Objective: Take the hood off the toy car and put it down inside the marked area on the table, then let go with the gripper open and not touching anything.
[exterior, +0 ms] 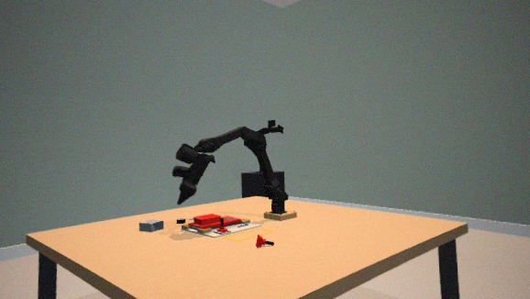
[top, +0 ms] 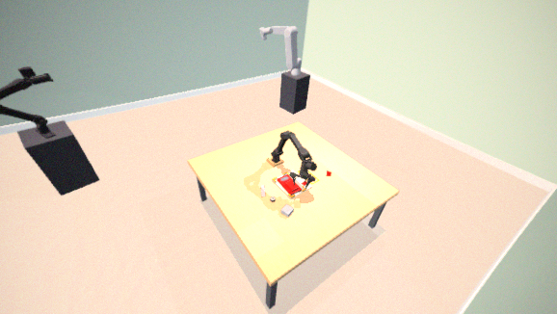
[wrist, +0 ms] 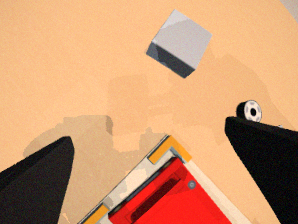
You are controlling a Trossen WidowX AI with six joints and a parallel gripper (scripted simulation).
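Note:
The toy car (top: 289,185) (exterior: 229,222) (wrist: 200,210) is red and sits in a low holder with yellow corners. A raised red block (exterior: 207,219) is on top of it; I cannot tell surely which red part is the hood. In the wrist view the car's near end shows a dark slot and a grey round fastener. My gripper (exterior: 180,203) (wrist: 150,134) is wide open and empty, above and off the car's end, touching nothing. The marked area, a thin yellow outline (exterior: 233,240), lies on the table beside the holder.
A grey block (top: 287,210) (exterior: 151,225) (wrist: 182,40) and a small black wheel (top: 273,198) (exterior: 181,221) (wrist: 251,112) lie off the car's end. A red piece with a black stem (exterior: 259,241) lies beyond the outline; another red-and-black piece (exterior: 222,227) stands beside the car.

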